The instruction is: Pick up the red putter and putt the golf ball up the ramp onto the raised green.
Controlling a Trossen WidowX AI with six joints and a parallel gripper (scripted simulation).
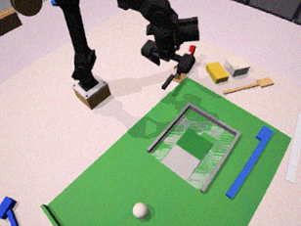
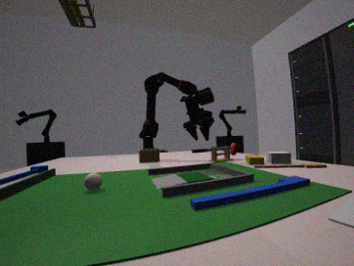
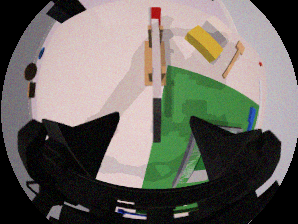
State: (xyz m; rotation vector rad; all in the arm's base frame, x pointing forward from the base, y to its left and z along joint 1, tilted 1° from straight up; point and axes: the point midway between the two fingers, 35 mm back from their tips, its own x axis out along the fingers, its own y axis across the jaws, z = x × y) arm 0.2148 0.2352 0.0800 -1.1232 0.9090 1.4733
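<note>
The red putter [image 1: 192, 49] [image 3: 156, 14] rests on a small wooden stand [image 2: 220, 154] [image 3: 148, 63] just past the far edge of the green mat [image 1: 109, 195]. Its red head is at the far end and its dark shaft [image 1: 167, 83] points toward the mat. My gripper [image 1: 168, 59] [image 2: 198, 133] [image 3: 154, 117] is open and empty. It hangs above the putter's shaft, fingers either side of it in the wrist view, not touching. The white golf ball [image 1: 140, 209] [image 2: 93, 181] lies on the near part of the mat. The raised green [image 1: 195, 144] [image 2: 194, 176] sits inside a grey frame [image 1: 196, 114], with its ramp facing the ball.
A blue bar [image 1: 250, 162] [image 2: 249, 192] lies on the mat's right side. A yellow block [image 1: 216, 71], a grey block [image 1: 237, 65] and a wooden paddle [image 1: 249, 86] lie beyond the mat. A white strip [image 1: 296, 148], a blue putter [image 1: 6, 207] and a dark green bar [image 1: 54, 218] lie at the edges.
</note>
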